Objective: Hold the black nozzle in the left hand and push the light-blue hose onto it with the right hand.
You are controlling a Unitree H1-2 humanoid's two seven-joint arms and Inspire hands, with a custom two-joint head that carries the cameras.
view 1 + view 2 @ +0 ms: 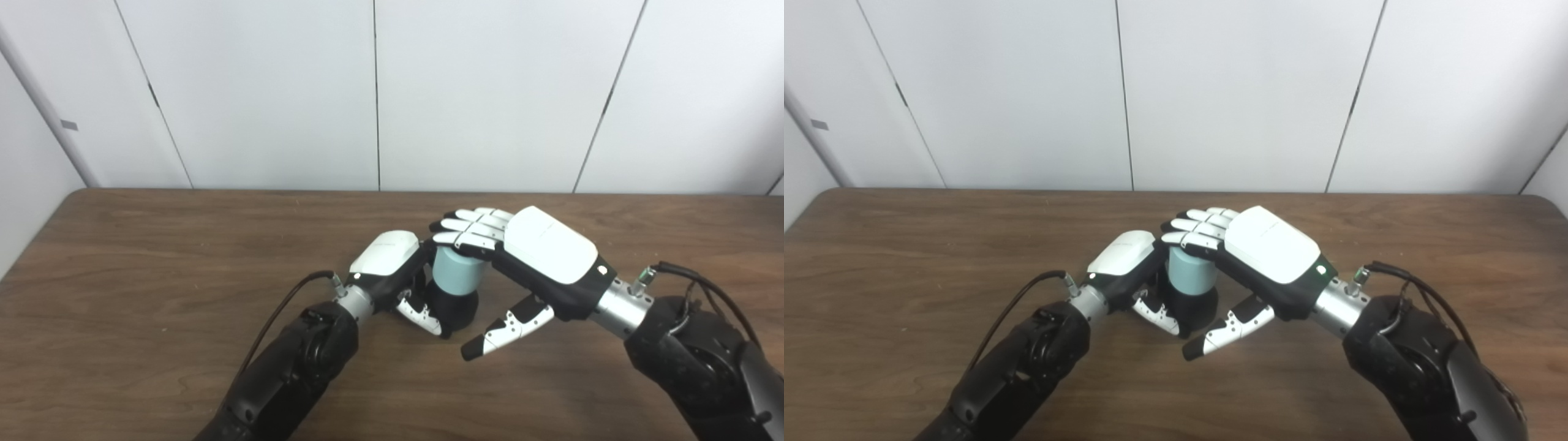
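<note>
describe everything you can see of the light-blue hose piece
The light-blue hose is a short, smooth, matte cylinder standing upright on the black nozzle, above the table. The right hand lays flat fingers over its top, hiding its end. The left hand wraps the nozzle beside it.

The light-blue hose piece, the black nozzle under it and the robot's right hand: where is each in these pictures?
light-blue hose piece (454,275): left eye view, on its bare side wall.
black nozzle (458,307): left eye view, on its rounded body below the hose.
right hand (548,248): left eye view, on its white back.
</note>
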